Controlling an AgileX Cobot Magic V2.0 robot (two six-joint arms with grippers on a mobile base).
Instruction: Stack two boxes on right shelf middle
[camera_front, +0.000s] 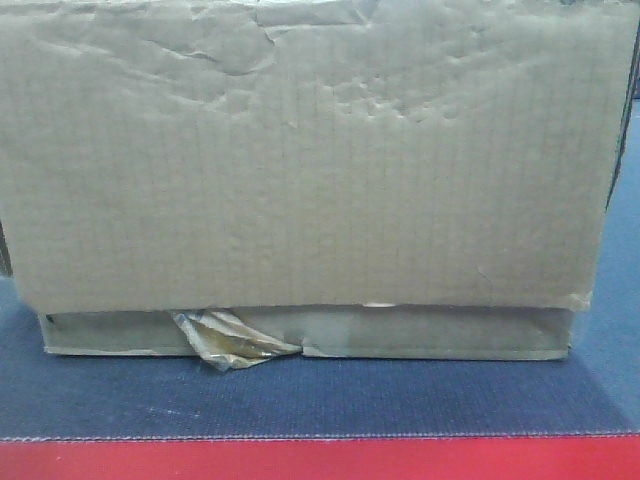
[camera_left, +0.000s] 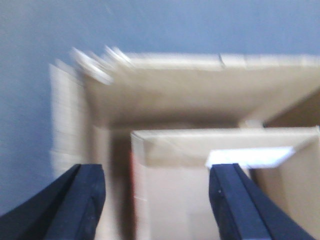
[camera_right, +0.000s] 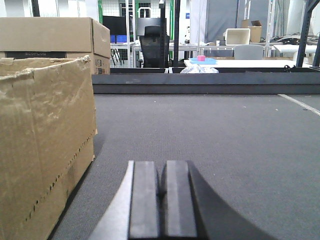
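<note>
Creased carton (camera_front: 320, 150) fills the front view. It is plain brown corrugated board, dented along the top, and sits on the dark mat (camera_front: 300, 400) just behind the mat's red edge (camera_front: 320, 462). A crumpled tape scrap (camera_front: 235, 343) hangs at its bottom edge, left of centre.

Right wrist view: a ragged-edged carton (camera_right: 45, 145) stands on the mat at the left. A second carton (camera_right: 50, 35) lies behind it, farther off. Right gripper (camera_right: 161, 172) sits low over the mat, just right of the near carton and not touching it. Its fingers are pressed together with nothing between them.

Left wrist view is blurred. Left gripper (camera_left: 156, 169) is spread wide and empty above cardboard flaps (camera_left: 200, 90) seen from overhead. Whether it touches them cannot be told.

Far background of the right wrist view: a black office chair (camera_right: 154, 44) and a white table (camera_right: 240, 63).
</note>
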